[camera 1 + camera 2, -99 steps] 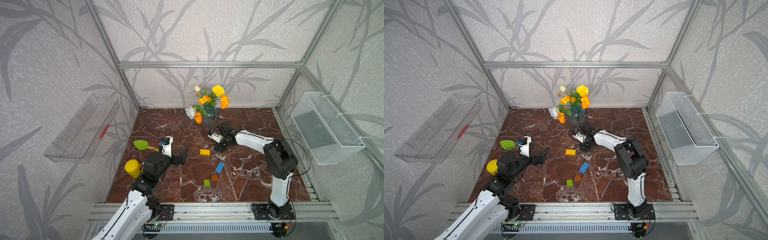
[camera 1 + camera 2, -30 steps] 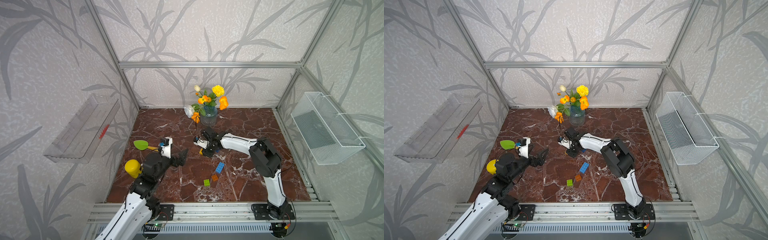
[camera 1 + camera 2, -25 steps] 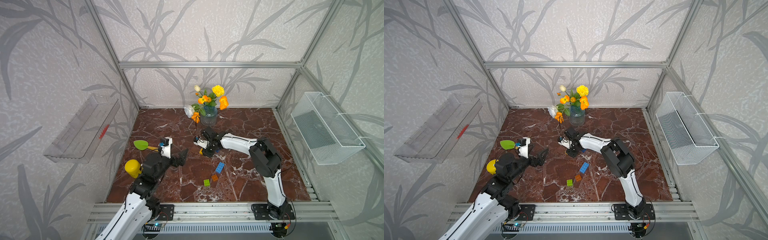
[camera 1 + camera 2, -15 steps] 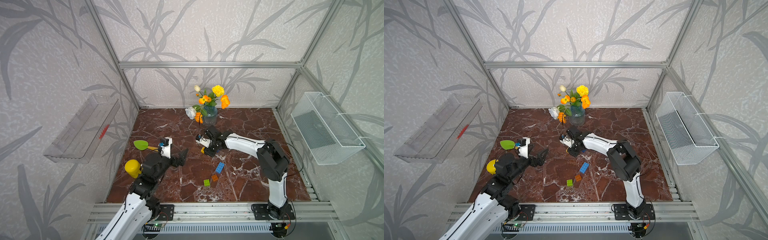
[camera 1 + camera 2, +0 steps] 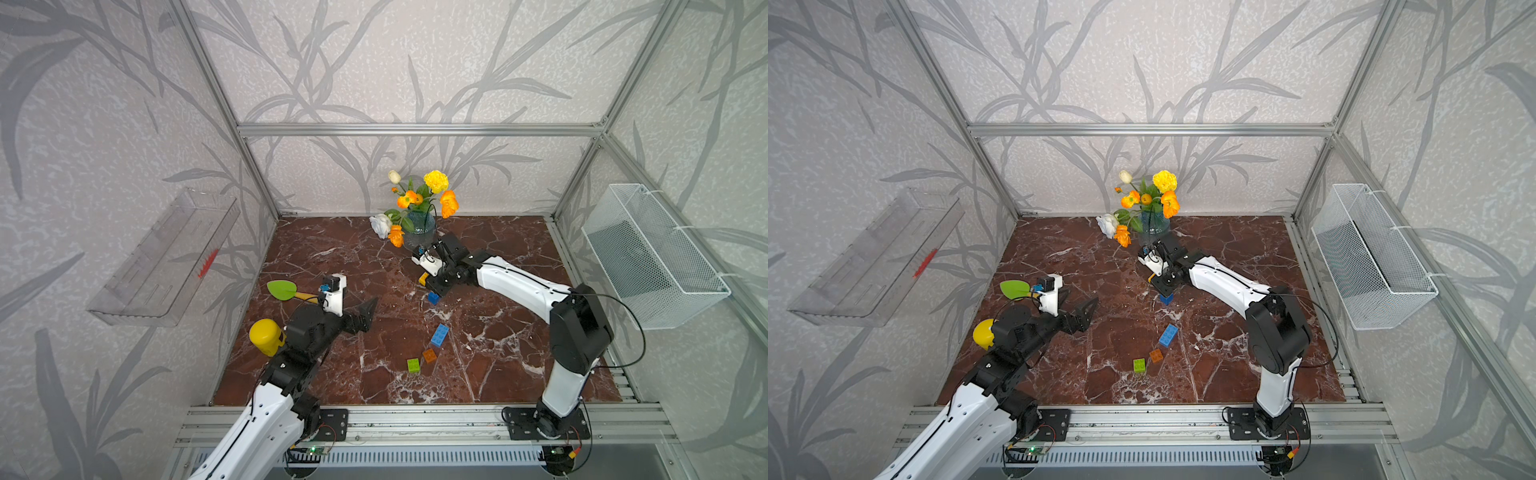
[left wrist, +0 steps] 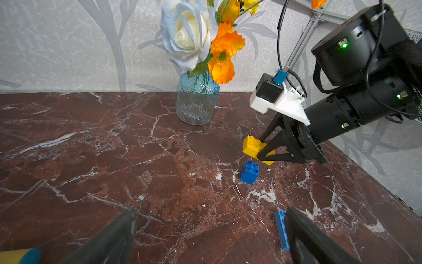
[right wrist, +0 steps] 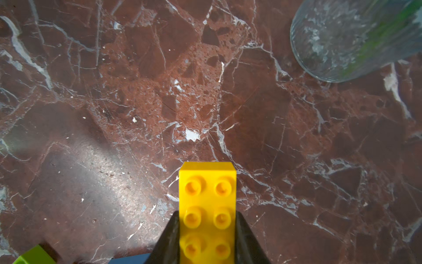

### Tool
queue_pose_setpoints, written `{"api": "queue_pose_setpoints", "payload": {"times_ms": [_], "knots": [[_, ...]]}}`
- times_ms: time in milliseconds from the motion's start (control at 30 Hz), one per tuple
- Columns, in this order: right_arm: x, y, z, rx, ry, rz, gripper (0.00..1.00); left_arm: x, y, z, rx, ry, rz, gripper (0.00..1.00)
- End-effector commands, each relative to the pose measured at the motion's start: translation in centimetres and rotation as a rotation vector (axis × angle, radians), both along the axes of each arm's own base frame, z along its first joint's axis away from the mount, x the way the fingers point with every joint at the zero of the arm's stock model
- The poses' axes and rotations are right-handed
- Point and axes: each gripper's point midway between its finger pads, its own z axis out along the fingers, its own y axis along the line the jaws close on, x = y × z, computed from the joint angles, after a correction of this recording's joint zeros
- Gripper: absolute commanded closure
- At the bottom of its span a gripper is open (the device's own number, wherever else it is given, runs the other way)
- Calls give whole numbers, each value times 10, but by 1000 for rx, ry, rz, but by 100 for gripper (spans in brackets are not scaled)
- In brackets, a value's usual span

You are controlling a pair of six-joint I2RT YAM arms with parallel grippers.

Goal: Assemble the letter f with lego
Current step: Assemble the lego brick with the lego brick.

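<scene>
My right gripper (image 5: 432, 283) (image 7: 207, 219) is shut on the long yellow brick (image 6: 251, 146) (image 7: 207, 194) and holds it tilted just off the marble. The short blue brick (image 5: 433, 297) (image 6: 249, 171) stands on the floor right below and in front of it, apart from it. Nearer the front lie the long blue brick (image 5: 439, 335) (image 5: 1168, 335), the small orange brick (image 5: 429, 355) and the lime green brick (image 5: 413, 365), all loose. My left gripper (image 5: 365, 316) (image 6: 210, 219) hovers open and empty at the left, well to the left of the long blue brick (image 6: 280, 228).
A glass vase of flowers (image 5: 419, 232) stands just behind my right gripper. The yellow jar (image 5: 266, 336) and green toy shovel (image 5: 282, 289) sit by my left arm. A wire basket (image 5: 648, 257) hangs on the right wall, a clear shelf (image 5: 166, 257) on the left wall.
My right gripper took the yellow brick off the floor and has moved right with it, baring the short blue brick. The left arm has stayed still.
</scene>
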Motion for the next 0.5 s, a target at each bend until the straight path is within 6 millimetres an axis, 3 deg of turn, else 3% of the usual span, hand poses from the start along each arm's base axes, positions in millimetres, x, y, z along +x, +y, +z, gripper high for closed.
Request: {"api": "queue_pose_setpoints", "payload": {"times_ms": [0, 233, 467], "knots": [[-2, -8, -14, -24, 46, -1, 79, -1, -3, 13, -20, -34, -14, 1], [0, -10, -32, -58, 93, 11, 79, -1, -2, 11, -12, -33, -11, 1], [0, -11, -37, -66, 104, 11, 80, 0, -1, 10, -10, -31, -5, 1]]}}
